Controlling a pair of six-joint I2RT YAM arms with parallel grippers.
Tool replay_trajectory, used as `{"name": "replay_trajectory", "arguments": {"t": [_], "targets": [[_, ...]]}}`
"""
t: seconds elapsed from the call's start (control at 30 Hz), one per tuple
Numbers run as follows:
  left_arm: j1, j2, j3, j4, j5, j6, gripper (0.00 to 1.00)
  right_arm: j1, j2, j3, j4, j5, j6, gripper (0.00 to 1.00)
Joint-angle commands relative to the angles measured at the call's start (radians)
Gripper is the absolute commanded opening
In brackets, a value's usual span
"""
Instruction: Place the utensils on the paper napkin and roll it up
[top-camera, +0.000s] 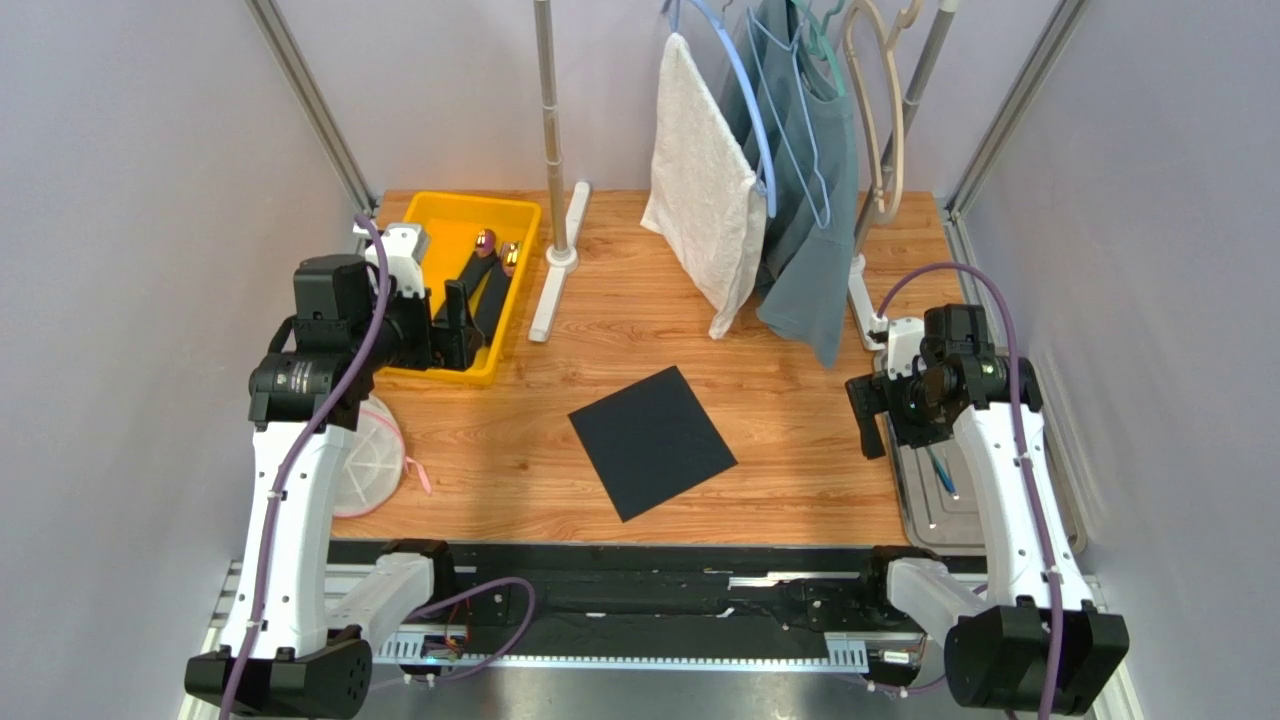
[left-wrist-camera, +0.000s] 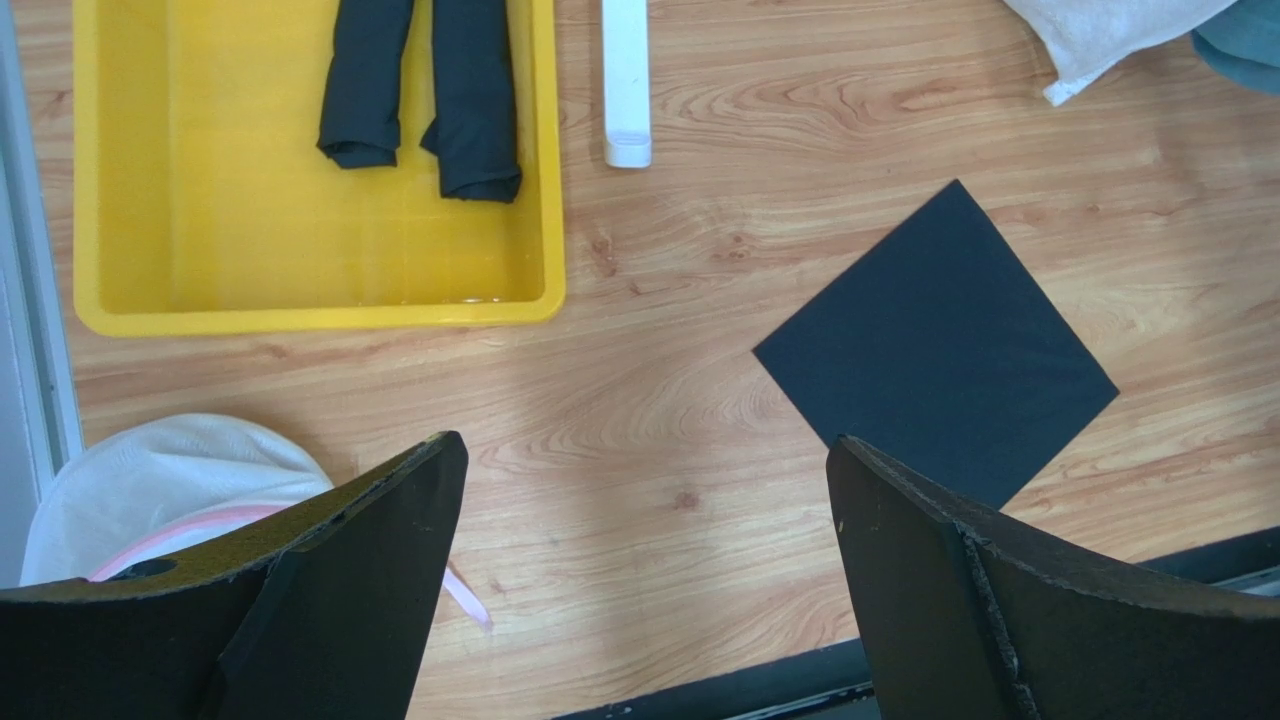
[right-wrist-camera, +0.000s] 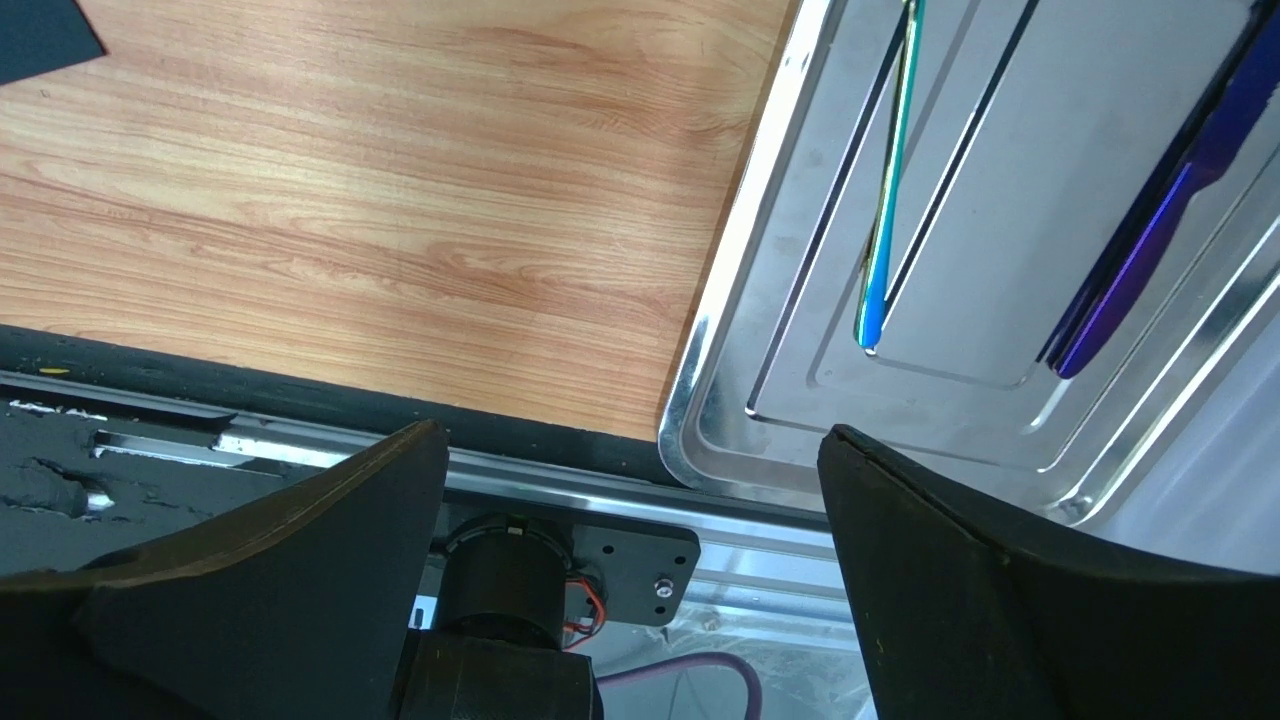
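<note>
The napkin (top-camera: 652, 441) is lying flat on the table (top-camera: 511, 450) at its centre, turned so that one corner is pointing at the near edge. That corner is sitting close to the edge but not over it. Bare wood is showing along all four napkin edges, and nothing is touching them.

The utensils (top-camera: 942, 474) are lying in the tray (top-camera: 912, 518) at the near right, well apart from the napkin. In the right wrist view a thin blue piece (right-wrist-camera: 890, 180) is running along the tray floor, and a purple piece (right-wrist-camera: 1142, 255) is lying to its right. The two are not touching.

The right gripper (top-camera: 872, 413) is hovering over the tray's left rim with its jaws wide apart and nothing between them. The left gripper (top-camera: 451, 323) is hanging over the near end of the bin (top-camera: 519, 308), jaws also wide apart and holding nothing.

Two dark rolls (left-wrist-camera: 421, 90) are lying side by side in the bin. A rack foot (top-camera: 556, 278) is standing just right of the bin. A towel (top-camera: 703, 188) and a garment (top-camera: 812, 255) are hanging at the far side, beyond the napkin. A white pouch (top-camera: 368, 458) is resting at the left edge.
</note>
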Motion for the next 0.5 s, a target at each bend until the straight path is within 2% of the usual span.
{"name": "replay_trajectory", "arguments": {"t": [0.0,0.17,0.4,0.47], "targets": [[0.004,-0.007,-0.006,0.021,0.002,0.011,0.99,-0.006,0.035,0.045,-0.01,-0.004,0.023,1.0],[0.004,-0.012,-0.014,0.022,0.003,0.004,0.99,-0.018,0.04,0.076,-0.022,-0.027,-0.01,1.0],[0.004,-0.095,-0.089,0.147,0.028,-0.004,0.99,-0.263,0.158,0.114,0.0,-0.152,-0.162,1.0],[0.004,-0.151,-0.135,0.192,0.052,0.001,0.99,-0.312,0.144,0.093,0.048,-0.177,-0.266,1.0]]}}
